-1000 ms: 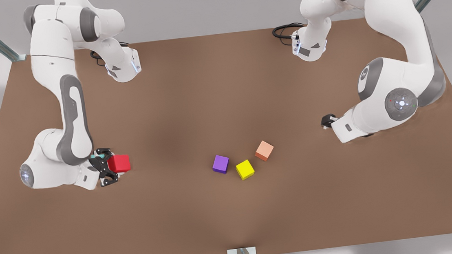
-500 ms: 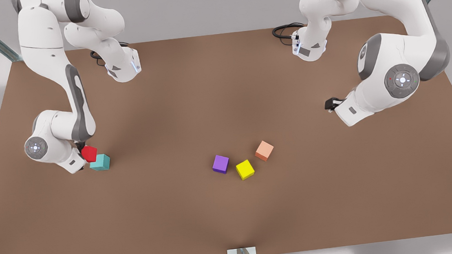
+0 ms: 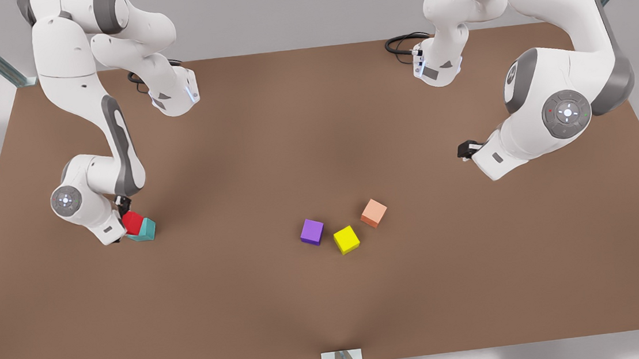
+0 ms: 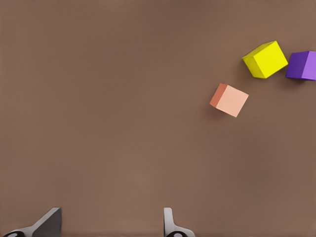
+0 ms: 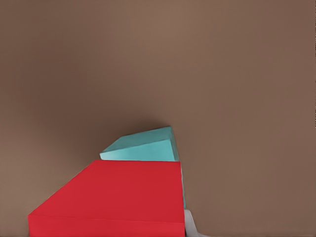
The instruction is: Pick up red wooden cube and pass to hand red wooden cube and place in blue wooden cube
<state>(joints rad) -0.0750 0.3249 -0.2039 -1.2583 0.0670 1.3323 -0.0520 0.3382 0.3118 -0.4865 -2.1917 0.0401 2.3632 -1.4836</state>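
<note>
The red wooden cube is held tilted in my right gripper, which is shut on it at the front view's left. It hangs just over the near-left top edge of the blue wooden cube, a teal block resting on the table. In the right wrist view the red wooden cube covers part of the blue wooden cube; I cannot tell whether they touch. My left gripper waits at the front view's right, raised above the table, with its fingers open and nothing between them.
A purple cube, a yellow cube and a salmon-orange cube lie close together on the brown table near its middle. Both arm bases and black cables stand along the far edge.
My right gripper swung the red cube leftward, uncovering the teal cube, then lowered it slightly right over that cube. The left arm lifted and drew back, then held still.
</note>
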